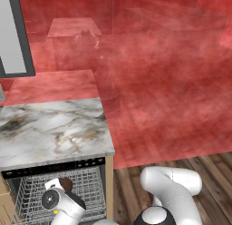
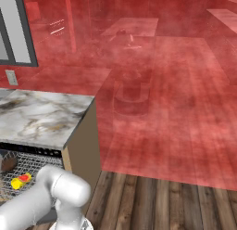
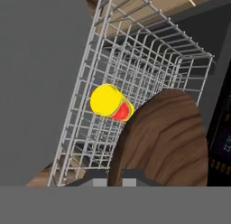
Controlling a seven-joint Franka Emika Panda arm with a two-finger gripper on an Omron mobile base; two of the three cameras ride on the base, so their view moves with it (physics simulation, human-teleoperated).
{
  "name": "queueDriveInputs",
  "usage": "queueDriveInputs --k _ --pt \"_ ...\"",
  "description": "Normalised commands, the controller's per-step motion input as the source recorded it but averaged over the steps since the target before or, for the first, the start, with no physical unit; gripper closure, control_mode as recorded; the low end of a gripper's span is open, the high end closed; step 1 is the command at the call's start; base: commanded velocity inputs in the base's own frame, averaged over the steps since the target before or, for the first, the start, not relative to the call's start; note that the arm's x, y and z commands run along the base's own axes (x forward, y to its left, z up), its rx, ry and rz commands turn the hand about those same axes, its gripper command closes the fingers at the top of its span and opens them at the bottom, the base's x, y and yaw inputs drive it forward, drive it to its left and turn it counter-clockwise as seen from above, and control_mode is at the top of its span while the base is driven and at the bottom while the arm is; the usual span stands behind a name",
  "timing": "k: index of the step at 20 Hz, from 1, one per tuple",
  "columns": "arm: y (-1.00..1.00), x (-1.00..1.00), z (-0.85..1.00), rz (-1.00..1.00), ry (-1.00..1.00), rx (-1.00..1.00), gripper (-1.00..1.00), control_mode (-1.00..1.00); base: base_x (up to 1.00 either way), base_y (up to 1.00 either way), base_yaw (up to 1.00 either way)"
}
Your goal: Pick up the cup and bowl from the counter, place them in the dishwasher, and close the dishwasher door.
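The dark brown bowl (image 3: 162, 137) hangs tilted on edge just over the dishwasher's wire rack (image 3: 149, 69), with my gripper (image 3: 122, 175) shut on its rim. From the left base view the bowl (image 1: 66, 183) peeks out beside my hand, low inside the dishwasher (image 1: 54, 167). The yellow cup (image 3: 108, 101) lies on its side in the rack, beyond the bowl and apart from it; in the right base view the cup (image 2: 21, 180) lies a little right of and nearer than the bowl (image 2: 8, 164). The grey dishwasher door (image 3: 40, 83) stands open. The marble counter (image 1: 50, 129) is bare.
A tan wood panel (image 1: 109, 188) bounds the dishwasher on the right, with wooden floor (image 1: 131, 183) beyond it. My white arm (image 1: 170, 188) bends down into the opening. A grey framed panel (image 1: 11, 33) and a wall socket (image 2: 11, 77) stand behind the counter.
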Motion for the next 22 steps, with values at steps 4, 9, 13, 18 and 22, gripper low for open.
queueDriveInputs --k 4,9,13,18,22 --pt "0.00 0.07 -0.29 0.00 0.00 0.00 1.00 -1.00 0.00 0.00 0.00" --pt "0.00 0.01 -0.17 0.00 0.00 0.00 1.00 -1.00 0.00 0.00 0.00" --pt "0.00 0.01 -0.24 0.00 0.00 0.00 1.00 -1.00 0.00 0.00 0.00" --pt "-0.06 0.00 -0.12 0.00 0.00 0.00 1.00 -1.00 0.00 0.00 0.00" --pt "-0.20 0.08 -0.09 0.00 0.00 0.00 1.00 -1.00 0.00 0.00 0.00"
